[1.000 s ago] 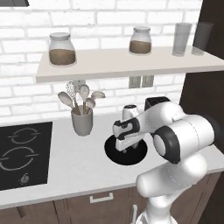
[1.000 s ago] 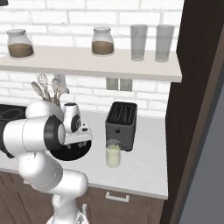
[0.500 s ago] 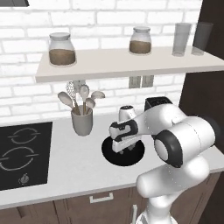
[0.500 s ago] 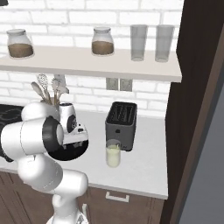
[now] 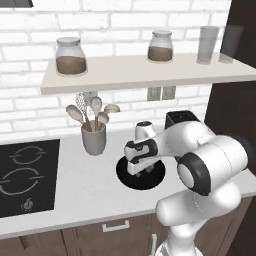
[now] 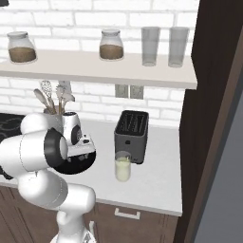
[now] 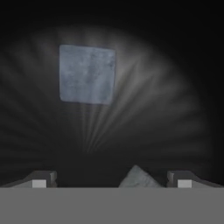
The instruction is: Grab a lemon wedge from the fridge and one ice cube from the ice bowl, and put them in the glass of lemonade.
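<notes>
From the left base view, the white arm is bending forward from the lower right, its end effector (image 5: 139,170) pointing down into the ice bowl (image 5: 131,180), a wide, shallow black bowl sitting on the pale tabletop (image 5: 85,190). The two fingers are showing just below the hand here, spread apart over the bowl. A grey utensil cup (image 5: 94,139) holding spoons and spatulas is standing behind and to the left of the bowl. A black cooktop (image 5: 25,175) is lying at the left edge. On the shelf (image 5: 140,72) above, two lidded jars (image 5: 70,56) of brown contents and two tall grey glasses (image 5: 208,45) are standing against the white brick wall.

From the right base view, the arm is rising from the lower left and covering most of the ice bowl (image 6: 80,166). The glass of lemonade (image 6: 123,167), a small clear tumbler of pale liquid, is standing on the tabletop just in front of the black toaster (image 6: 131,135) and to the right of the bowl, apart from it. A dark tall panel (image 6: 209,118) is filling the right side.

From the hand view, the camera is looking straight down into the dark bowl. One pale square ice cube (image 7: 87,74) is lying in the upper left, and the corner of a second ice cube (image 7: 138,177) is showing at the bottom between the two fingertips (image 7: 41,179). The end effector (image 7: 111,180) is standing released, its tips wide apart and gripping nothing.
</notes>
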You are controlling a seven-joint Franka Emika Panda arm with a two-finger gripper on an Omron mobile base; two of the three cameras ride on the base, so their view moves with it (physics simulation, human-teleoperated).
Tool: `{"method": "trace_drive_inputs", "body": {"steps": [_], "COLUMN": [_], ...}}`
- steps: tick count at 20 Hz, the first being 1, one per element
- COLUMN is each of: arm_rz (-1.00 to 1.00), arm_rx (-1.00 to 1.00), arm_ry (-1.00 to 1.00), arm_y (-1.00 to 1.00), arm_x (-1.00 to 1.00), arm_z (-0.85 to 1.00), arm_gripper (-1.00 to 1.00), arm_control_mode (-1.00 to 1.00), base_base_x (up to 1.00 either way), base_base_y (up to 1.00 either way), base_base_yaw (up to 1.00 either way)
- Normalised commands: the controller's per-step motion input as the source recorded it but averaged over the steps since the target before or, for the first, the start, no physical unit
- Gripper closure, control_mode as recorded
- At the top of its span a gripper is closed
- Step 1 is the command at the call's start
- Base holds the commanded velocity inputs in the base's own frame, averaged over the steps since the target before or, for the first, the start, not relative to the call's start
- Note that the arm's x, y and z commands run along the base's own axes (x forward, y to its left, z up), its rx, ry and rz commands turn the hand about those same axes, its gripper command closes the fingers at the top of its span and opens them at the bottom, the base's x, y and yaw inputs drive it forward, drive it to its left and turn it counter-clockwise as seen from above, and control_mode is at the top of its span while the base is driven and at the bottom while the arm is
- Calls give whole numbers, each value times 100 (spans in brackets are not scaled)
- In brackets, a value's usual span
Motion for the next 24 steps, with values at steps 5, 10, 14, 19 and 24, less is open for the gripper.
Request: {"method": "trace_drive_inputs", "body": {"steps": [5,10,14,19,24], "arm_rz": [0,0,0,0,0], "arm_rx": [0,0,6,6,3], "arm_ry": [-5,-9,-11,0,0], "arm_y": [2,0,0,0,0], "arm_x": [-17,-6,0,0,0], "arm_z": [2,0,0,0,0], "arm_gripper": [-100,-100,-100,-100,-100], "arm_control_mode": [-100,-100,-100,-100,-100], "base_base_x": [0,0,0,0,0], "base_base_y": [0,0,0,0,0], "base_base_yaw": [0,0,0,0,0]}}
